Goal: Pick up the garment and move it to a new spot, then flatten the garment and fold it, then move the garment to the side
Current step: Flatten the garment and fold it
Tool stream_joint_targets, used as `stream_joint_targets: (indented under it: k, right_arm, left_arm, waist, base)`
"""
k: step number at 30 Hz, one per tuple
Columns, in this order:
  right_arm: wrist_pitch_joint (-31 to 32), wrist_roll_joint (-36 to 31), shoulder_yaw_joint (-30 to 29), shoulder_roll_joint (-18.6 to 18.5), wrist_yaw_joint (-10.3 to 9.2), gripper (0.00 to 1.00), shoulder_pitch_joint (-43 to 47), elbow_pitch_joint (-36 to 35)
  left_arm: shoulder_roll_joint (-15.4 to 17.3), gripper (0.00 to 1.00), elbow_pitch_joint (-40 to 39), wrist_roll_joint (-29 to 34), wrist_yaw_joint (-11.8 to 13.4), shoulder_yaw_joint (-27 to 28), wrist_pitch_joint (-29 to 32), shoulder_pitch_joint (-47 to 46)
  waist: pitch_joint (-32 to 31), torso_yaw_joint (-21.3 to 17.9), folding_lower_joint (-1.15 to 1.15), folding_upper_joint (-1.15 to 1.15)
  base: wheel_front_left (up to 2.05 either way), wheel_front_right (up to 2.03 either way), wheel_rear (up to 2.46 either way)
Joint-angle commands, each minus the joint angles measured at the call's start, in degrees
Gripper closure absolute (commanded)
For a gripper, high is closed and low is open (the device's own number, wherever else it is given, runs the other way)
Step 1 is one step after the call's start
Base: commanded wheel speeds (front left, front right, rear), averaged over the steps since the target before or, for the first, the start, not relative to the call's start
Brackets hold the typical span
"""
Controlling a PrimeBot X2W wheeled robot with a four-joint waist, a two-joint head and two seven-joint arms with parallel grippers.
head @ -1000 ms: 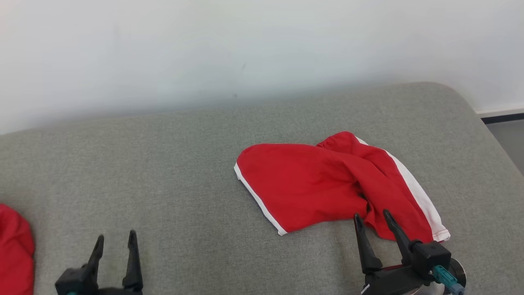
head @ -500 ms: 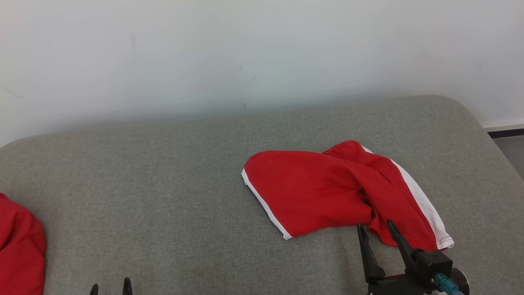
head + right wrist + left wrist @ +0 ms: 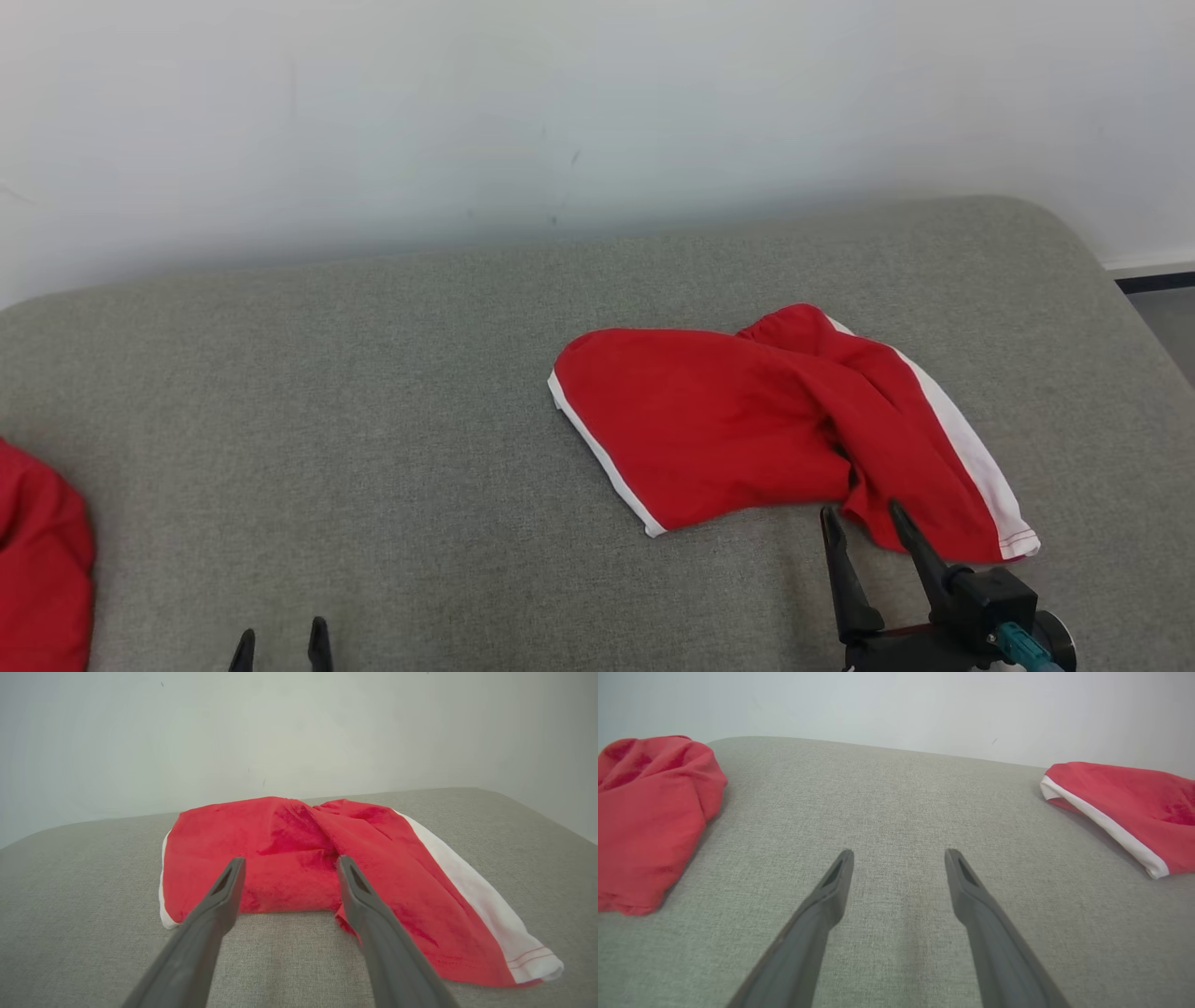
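- The red shorts [image 3: 747, 425] lie crumpled on the right half of a grey upholstered cushion [image 3: 373, 420], with a white side stripe [image 3: 962, 448] along their right edge and white trim on the left hem
- In the right wrist view the shorts [image 3: 289, 858] are bunched into a fold down the middle, and the white stripe [image 3: 467, 896] runs towards the near right corner
- The right gripper [image 3: 861, 510] sits at the near edge of the shorts, fingers spread apart and holding nothing; the tips lie against the red hem, but whether they touch the cloth cannot be told
- From its own wrist camera the right gripper [image 3: 290, 860] points straight at the middle fold
- The left gripper [image 3: 282, 630] shows at the bottom edge, well apart from the shorts, over bare cushion
- In the left wrist view the left gripper [image 3: 899, 851] has its fingers spread wide and empty, with the shorts [image 3: 1120, 807] off to the right
- A second red garment [image 3: 42, 560] lies heaped at the cushion's left edge
- A white wall [image 3: 560, 93] rises behind the cushion
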Motion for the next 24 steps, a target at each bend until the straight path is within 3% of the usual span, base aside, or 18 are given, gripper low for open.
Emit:
stream_joint_targets:
  k: [1,19,24]
  right_arm:
    - [0.0,0.4,0.2,-0.3,-0.14,0.00,0.2,0.0]
    - [0.0,0.8,0.0,-1.6,-0.14,0.00,-5.2,3.7]
    - [0.0,0.2,-3.3,-1.0,-0.14,0.00,-7.1,5.4]
  left_arm:
    - [-0.1,0.00,-0.2,-0.7,-0.1,-0.8,-0.2,-0.5]
    - [-0.1,0.00,0.1,-2.4,1.5,-7.5,-0.2,-5.2]
    - [-0.1,0.00,0.0,-2.5,1.9,-8.6,-0.2,-6.4]
  waist:
    - [1.0,0.5,0.00,0.00]
    - [10.0,6.1,0.00,0.00]
    - [11.9,7.4,0.00,0.00]
  base:
    - [0.00,0.00,0.00]
    - [0.00,0.00,0.00]
    - [0.00,0.00,0.00]
